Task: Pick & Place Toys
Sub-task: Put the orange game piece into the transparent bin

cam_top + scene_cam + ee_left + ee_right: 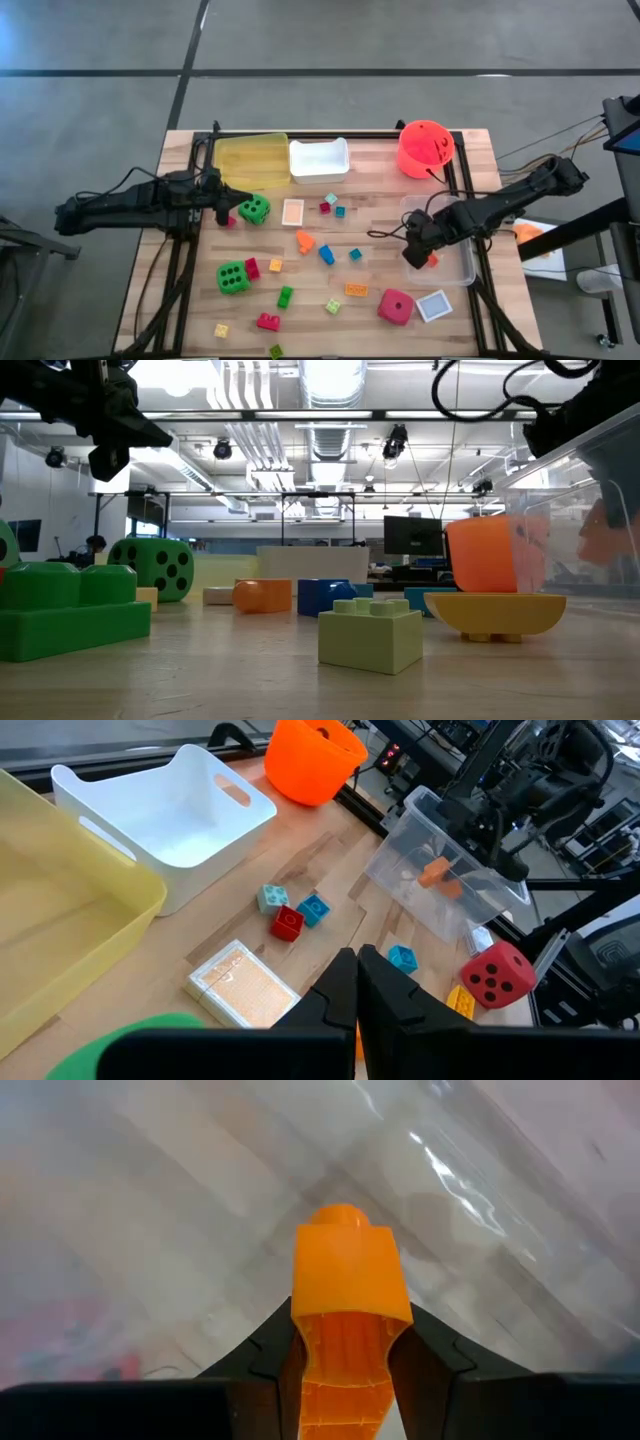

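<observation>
Right pincer (345,1342) gripping an orange brick (350,1305) between its fingers, brick's long axis running out along the fingers, stud end foremost. The pincer sits inside the clear tray (462,270) near the bench's right edge; tray walls close on all sides, open room only upward. Left pincer (357,982) closed on nothing, raised above the bench (380,190) near its left edge, just beside a green die (254,209). Yellow tray (252,160), white tray (319,160) and orange bucket (425,147) line the far edge. Other bricks lie scattered across the bench's middle with gaps between them; a second green die (233,277) front-left, red die (395,306) and a flat card (434,305) toward the front-right corner.
</observation>
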Robot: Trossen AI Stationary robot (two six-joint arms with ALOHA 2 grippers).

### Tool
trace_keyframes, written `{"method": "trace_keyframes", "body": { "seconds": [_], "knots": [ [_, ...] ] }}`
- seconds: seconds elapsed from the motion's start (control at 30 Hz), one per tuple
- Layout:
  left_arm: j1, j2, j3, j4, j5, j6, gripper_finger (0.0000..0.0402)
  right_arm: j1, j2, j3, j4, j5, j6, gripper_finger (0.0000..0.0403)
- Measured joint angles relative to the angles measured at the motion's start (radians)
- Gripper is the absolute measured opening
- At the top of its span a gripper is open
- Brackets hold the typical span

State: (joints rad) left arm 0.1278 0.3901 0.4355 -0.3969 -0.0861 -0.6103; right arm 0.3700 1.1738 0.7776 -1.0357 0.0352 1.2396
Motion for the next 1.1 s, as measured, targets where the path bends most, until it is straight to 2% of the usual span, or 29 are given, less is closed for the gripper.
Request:
{"method": "trace_keyframes", "body": {
  "seconds": [0.1,0.23,0.5,1.1],
  "knots": [
    [0.0,0.0,0.0,0.0,0.0,0.0,0.0,0.008,0.004,0.0,-0.015,-0.032,-0.003,0.0104],
    [0.0,0.0,0.0,0.0,0.0,0.0,0.0,0.016,0.005,0.0,-0.015,-0.083,-0.136,0.0104],
    [0.0,0.0,0.0,0.001,0.0,-0.009,0.0,0.016,0.006,-0.002,-0.038,-0.087,-0.269,0.0104],
    [0.0,0.0,0.0,0.0,0.0,-0.015,0.0,0.016,0.006,-0.097,-0.006,-0.062,-0.282,0.01]
  ]
}}
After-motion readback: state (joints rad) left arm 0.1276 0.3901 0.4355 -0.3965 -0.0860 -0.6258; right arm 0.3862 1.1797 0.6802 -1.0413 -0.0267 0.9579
